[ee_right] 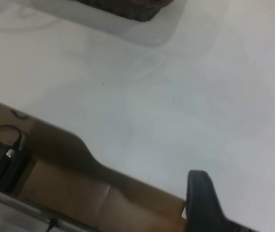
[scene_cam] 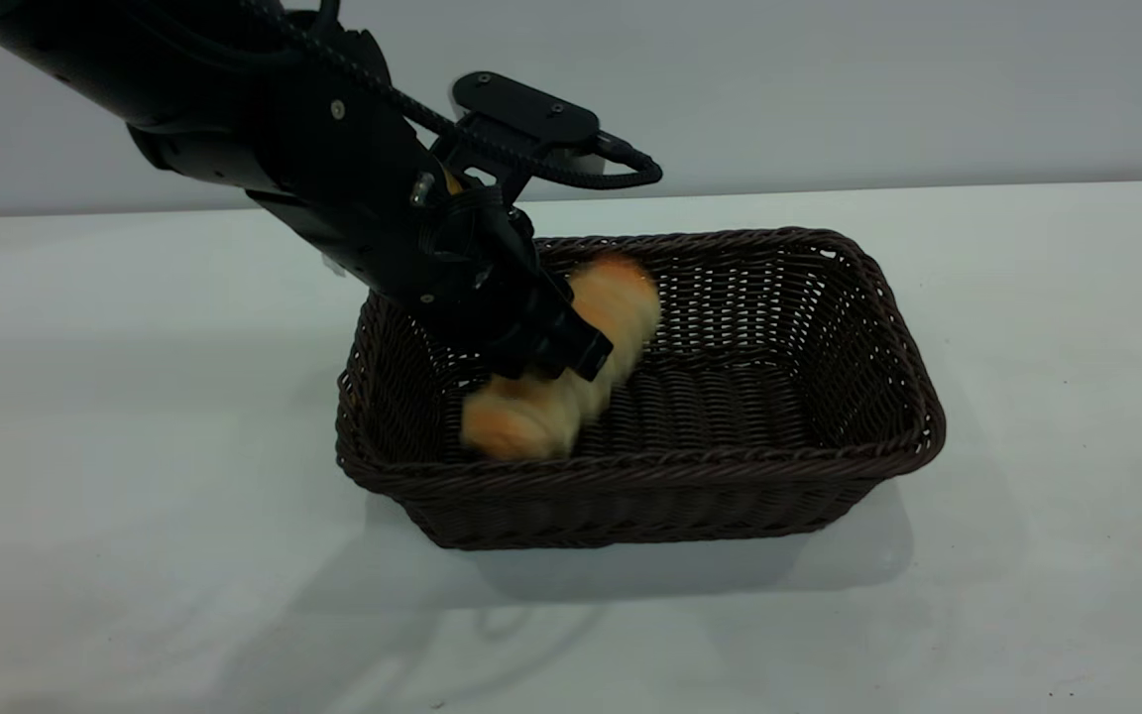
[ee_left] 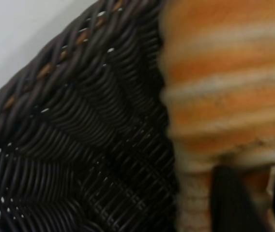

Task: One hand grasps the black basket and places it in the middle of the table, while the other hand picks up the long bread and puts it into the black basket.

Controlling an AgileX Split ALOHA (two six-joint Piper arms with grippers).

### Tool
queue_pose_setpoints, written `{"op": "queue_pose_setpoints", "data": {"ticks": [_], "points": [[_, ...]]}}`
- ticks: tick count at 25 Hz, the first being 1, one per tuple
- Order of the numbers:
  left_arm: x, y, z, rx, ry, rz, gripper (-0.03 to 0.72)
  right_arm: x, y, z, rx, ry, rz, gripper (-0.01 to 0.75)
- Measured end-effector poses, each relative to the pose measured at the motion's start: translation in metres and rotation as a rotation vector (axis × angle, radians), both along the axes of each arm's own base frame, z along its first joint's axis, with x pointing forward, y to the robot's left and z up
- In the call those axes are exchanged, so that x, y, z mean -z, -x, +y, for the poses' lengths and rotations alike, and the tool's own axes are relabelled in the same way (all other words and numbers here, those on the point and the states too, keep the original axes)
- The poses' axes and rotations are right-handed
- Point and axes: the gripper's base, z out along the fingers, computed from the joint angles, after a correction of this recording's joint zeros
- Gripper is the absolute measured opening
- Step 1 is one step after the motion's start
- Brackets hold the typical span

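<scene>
The black basket (scene_cam: 779, 397) stands on the table (scene_cam: 135, 446), near its middle. The long bread (scene_cam: 571, 367) lies slanted inside the basket's left half, with its lower end on the woven floor. It looks blurred. My left gripper (scene_cam: 556, 352) reaches down into the basket right over the middle of the bread. In the left wrist view the bread (ee_left: 224, 82) fills the frame beside the basket wall (ee_left: 79, 145). The dark fingers (ee_left: 232, 203) stand apart in front of the bread, not clamped on it. My right gripper is outside the exterior view; its wrist view shows one finger (ee_right: 201, 193) over bare table.
The right wrist view shows the table's edge with a brown floor (ee_right: 55, 188) and cables below it, and a corner of the basket (ee_right: 128, 7) farther off. The basket's right half holds nothing.
</scene>
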Motion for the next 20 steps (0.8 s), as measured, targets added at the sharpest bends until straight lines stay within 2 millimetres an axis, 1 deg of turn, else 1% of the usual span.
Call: {"op": "queue_pose_setpoints", "data": {"ticks": [3,5,7,9,11,13,15,18,20], "points": [[-0.007,0.0,0.0,-0.013,0.015,0.0,0.483,-0.001,0.003,-0.001,0.0,-0.002,-0.022,0.452],[-0.018,0.003,0.001,-0.008,0.014,0.013,0.57,-0.001,0.005,-0.001,0.0,-0.004,-0.034,0.452],[-0.04,0.008,0.003,0.0,0.018,0.019,0.615,-0.001,0.007,-0.001,0.001,-0.006,-0.048,0.452],[-0.069,0.015,0.006,0.013,0.022,0.026,0.627,-0.001,0.009,-0.002,0.001,-0.008,-0.063,0.452],[-0.107,0.027,0.013,0.037,0.024,0.01,0.622,-0.001,0.012,-0.002,0.001,-0.01,-0.085,0.452],[-0.144,0.043,0.024,0.067,0.005,-0.006,0.601,-0.001,0.015,-0.003,0.002,-0.011,-0.107,0.452],[-0.18,0.065,0.039,0.089,-0.02,-0.018,0.576,-0.001,0.019,-0.004,0.004,-0.013,-0.136,0.452],[-0.222,0.099,0.065,0.089,-0.055,-0.019,0.554,-0.001,0.025,-0.005,0.01,-0.016,-0.18,0.452],[-0.244,0.121,0.082,0.062,-0.064,-0.018,0.552,-0.001,0.029,-0.007,0.025,-0.021,-0.204,0.452]]}}
